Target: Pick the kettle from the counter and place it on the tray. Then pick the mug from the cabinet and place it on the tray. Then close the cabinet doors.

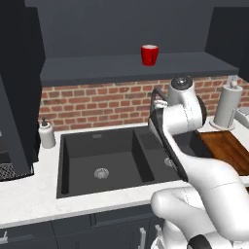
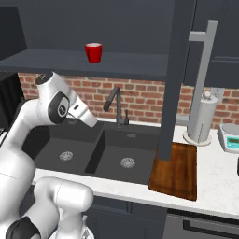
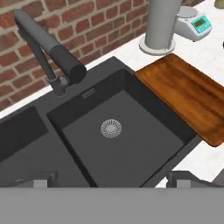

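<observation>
Pointing down over the sink (image 3: 122, 144), the end effector (image 3: 113, 179) is seen spread wide, with nothing held between its fingers. The mug (image 2: 93, 52) is stood upright on the cabinet (image 2: 116, 63) shelf, above the end effector and further back toward the wall, so a lift and reach are judged to be needed. The tray (image 3: 192, 98) is laid bare on the worktop (image 2: 214, 182) just right of the sink, its long axis running wall to front edge. A small mark by the tap (image 3: 48, 48) cannot be read.
</observation>
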You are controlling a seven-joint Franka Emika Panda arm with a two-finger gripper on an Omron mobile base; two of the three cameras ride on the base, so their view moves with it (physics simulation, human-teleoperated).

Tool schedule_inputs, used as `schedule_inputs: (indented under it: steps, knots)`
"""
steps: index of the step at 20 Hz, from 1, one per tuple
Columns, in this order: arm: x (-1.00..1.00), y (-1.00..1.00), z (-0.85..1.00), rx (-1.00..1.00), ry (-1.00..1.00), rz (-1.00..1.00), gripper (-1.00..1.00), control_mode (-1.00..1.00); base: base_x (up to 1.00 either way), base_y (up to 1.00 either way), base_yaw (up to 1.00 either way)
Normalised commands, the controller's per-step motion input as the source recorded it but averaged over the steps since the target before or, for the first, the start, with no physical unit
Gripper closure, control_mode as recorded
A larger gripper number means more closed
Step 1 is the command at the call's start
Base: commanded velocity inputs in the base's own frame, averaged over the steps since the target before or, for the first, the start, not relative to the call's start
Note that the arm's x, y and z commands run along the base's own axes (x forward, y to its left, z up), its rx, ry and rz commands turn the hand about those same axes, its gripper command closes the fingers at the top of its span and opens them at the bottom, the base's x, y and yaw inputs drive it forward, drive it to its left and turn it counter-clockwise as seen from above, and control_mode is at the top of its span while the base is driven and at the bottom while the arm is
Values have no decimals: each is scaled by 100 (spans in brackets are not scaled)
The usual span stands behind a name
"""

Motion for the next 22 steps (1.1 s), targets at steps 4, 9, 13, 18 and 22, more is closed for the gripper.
schedule_inputs:
  steps: [4,9,13,18,22]
  knots:
    - [0,-25,-3,0,-36,-38,-100,-100,0,0,0]
    - [-1,-24,-18,-7,-47,-34,-100,-100,0,0,0]
    - [0,-29,-5,-15,-45,-35,-100,-100,0,0,0]
    - [0,-41,0,-16,-28,-25,-100,-100,0,0,0]
    - [0,-48,0,-14,-13,-12,-100,-100,0,0,0]
